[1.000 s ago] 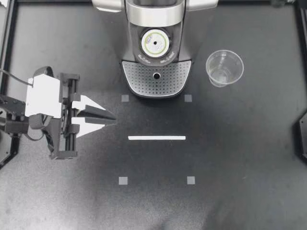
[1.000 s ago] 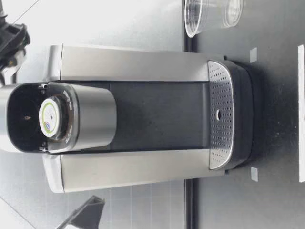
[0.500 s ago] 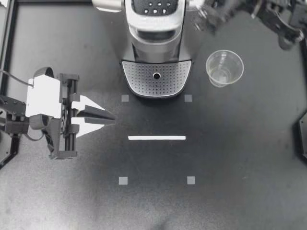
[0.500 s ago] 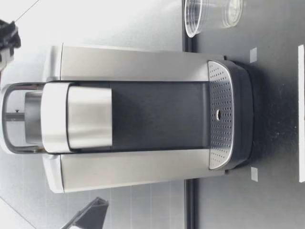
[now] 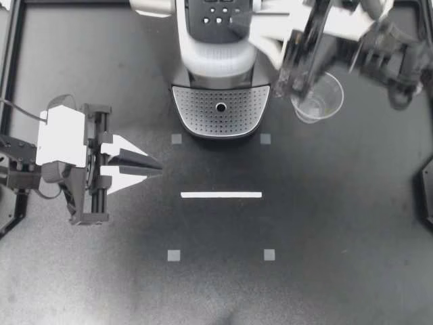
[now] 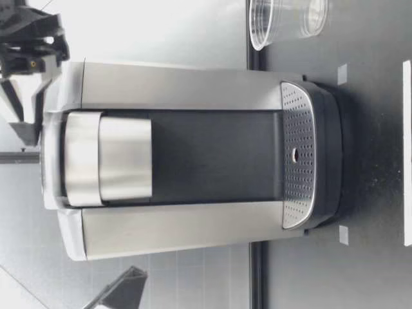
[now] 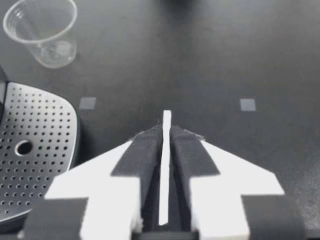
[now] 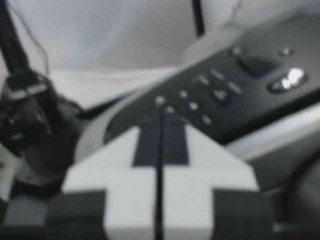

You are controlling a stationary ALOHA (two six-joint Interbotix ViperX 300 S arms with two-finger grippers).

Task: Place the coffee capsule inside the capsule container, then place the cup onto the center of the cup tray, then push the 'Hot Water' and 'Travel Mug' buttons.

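Left claw [image 5: 157, 166], right claw [image 5: 260, 34] pressed together; clear plastic cup [image 5: 322, 101] beside perforated metal tray [image 5: 203, 116].

Bright backlight glares behind the coffee machine [image 6: 193, 154].

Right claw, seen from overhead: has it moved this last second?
Yes. My right gripper, unseen a second ago, has swung leftward to the silver coffee machine's button panel.

Left gripper [image 5: 160, 165] mid-left of frame, fingers closed, pointing right. Right gripper [image 5: 260, 27] upper right, fingers closed, pointing left.
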